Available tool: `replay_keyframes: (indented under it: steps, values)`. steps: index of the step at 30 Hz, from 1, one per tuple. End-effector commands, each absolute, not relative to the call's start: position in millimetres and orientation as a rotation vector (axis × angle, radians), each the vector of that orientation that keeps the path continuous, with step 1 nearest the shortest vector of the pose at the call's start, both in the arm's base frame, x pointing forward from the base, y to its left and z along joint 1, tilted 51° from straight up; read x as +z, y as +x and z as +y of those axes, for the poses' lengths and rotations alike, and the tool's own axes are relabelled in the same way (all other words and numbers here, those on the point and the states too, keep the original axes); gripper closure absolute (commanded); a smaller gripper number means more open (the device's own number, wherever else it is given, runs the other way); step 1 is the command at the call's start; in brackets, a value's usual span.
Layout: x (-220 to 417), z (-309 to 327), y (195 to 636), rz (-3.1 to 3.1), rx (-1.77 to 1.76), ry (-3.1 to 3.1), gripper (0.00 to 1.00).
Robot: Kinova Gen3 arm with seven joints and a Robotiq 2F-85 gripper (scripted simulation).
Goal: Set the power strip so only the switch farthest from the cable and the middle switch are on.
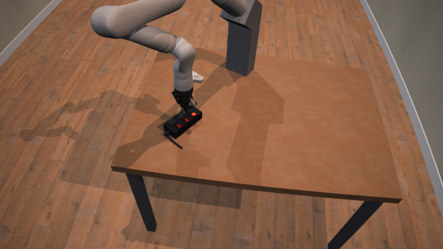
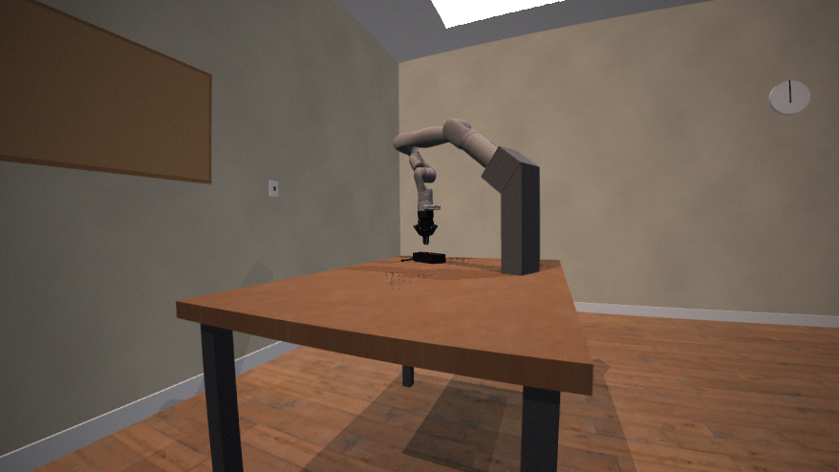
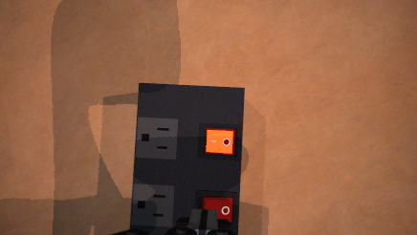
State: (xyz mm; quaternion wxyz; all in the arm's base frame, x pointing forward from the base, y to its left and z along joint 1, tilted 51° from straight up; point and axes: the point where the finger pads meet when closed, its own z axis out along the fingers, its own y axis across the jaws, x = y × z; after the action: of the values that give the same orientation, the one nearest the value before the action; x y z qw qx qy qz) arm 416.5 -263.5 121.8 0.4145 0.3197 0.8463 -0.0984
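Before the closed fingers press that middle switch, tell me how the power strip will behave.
The power strip is a low, flat block lying flat on the table, so it is unlikely to tip. Nothing braces it, so an off-centre push from the gripper might slide or turn it. Its cable looks short and thin, so probably little drag.

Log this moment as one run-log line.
hand: shut, empty, above middle switch | far switch: lit | middle, cable-end switch: dark | power strip: flat on table
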Motion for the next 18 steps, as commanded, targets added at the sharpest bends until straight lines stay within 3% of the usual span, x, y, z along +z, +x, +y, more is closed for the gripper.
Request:
replay_keyframes:
  steps: [1,18]
  values:
    - [119.8,-268.3,421.5,2.118,-0.251,0.801,1.00]
    - [107.6,-276.3,433.4,2.118,-0.251,0.801,1.00]
